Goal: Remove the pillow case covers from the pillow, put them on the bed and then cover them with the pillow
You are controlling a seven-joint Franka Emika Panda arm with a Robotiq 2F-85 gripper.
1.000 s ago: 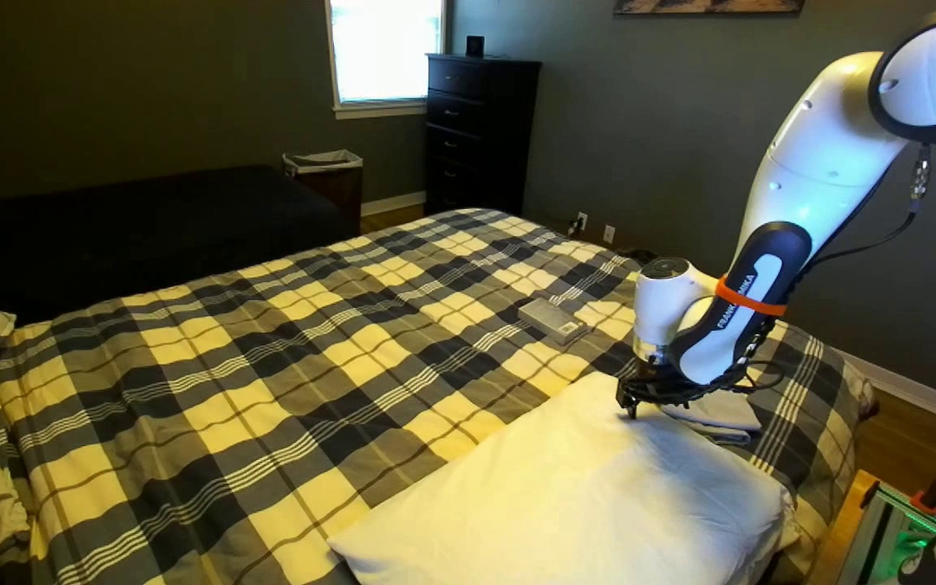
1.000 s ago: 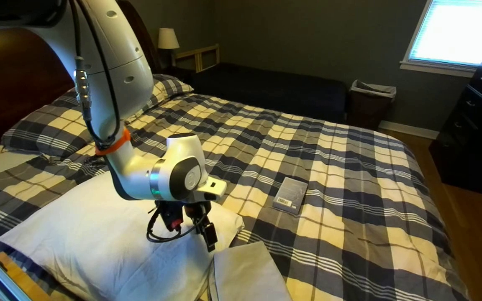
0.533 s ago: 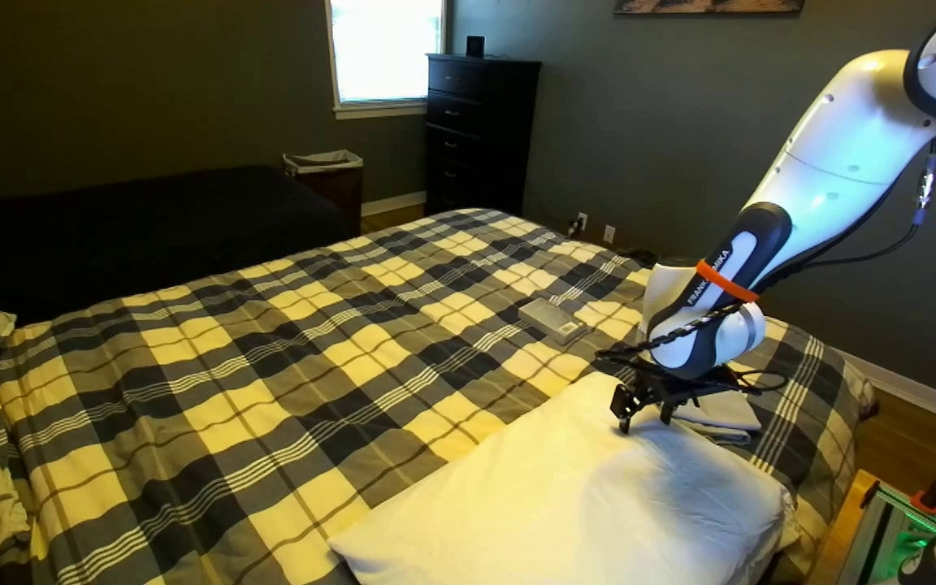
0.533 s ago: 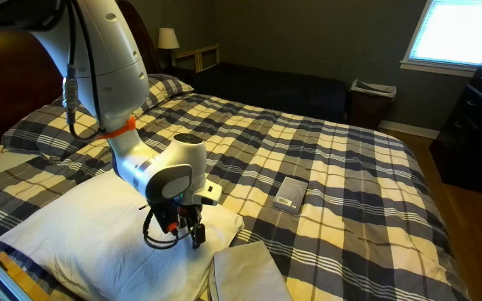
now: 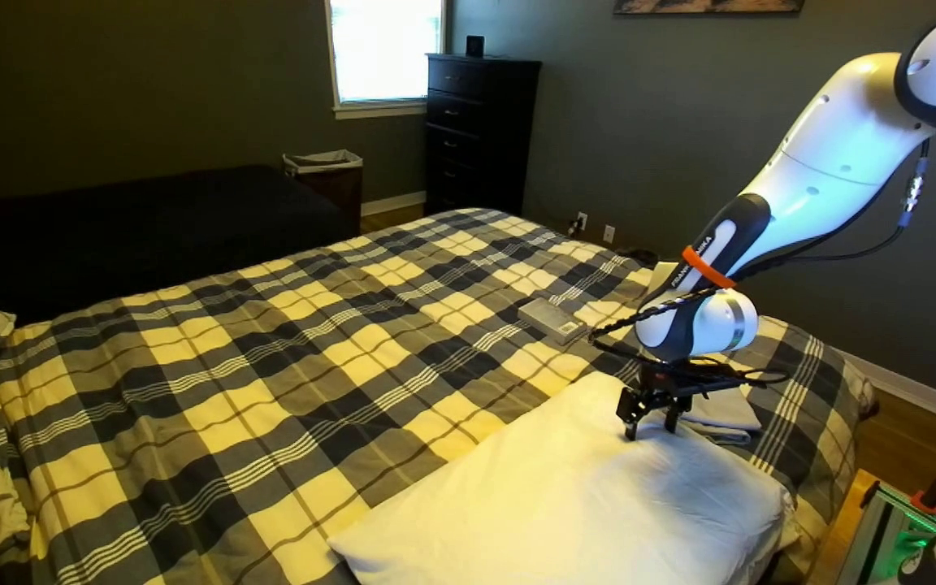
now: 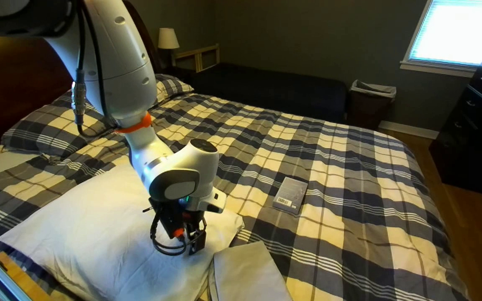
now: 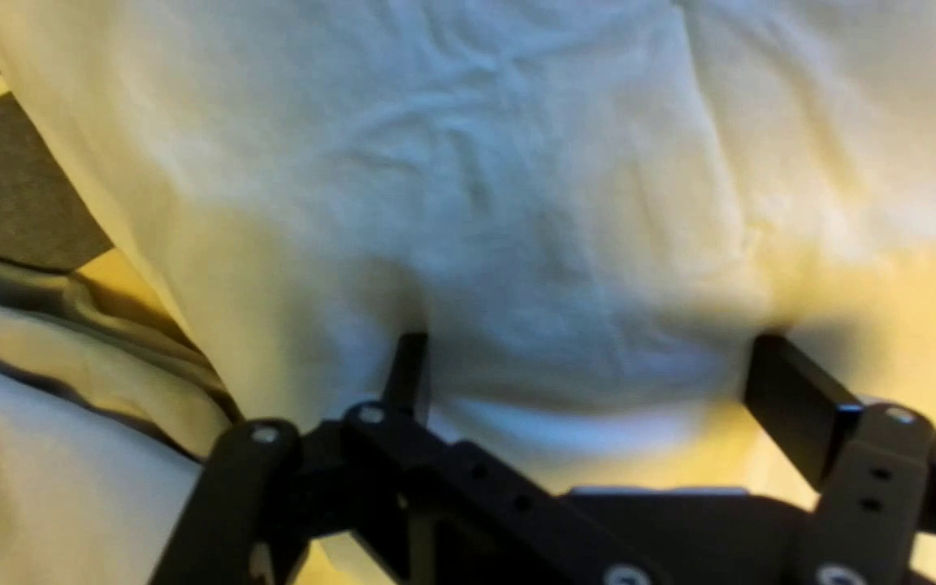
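A flat grey box (image 6: 290, 195) lies on the plaid bed (image 6: 349, 167), well apart from the white pillow (image 6: 98, 225); plaid pillows (image 6: 52, 129) rest by the headboard (image 6: 6, 92). The pillow case covers (image 6: 249, 271), a folded pale stack, are on the bed just beside the white pillow's edge. Near that edge the tool (image 7: 590, 345) stands over the white pillow, spread wide and holding nothing, its fingers (image 7: 797, 406) pointing down at creased cloth; how firmly the tips press is hard to make out. In an exterior view the arm (image 6: 119, 75) hides parts of the white and plaid pillows, and the lower frame edge cuts off the pillow case covers. The wrist view is partly blurred. The bed's checked surface is rumpled. Beyond are a black dresser (image 5: 480, 134), a bright window (image 5: 388, 50), a lined bin (image 6: 370, 104) and dark walls (image 6: 299, 33).
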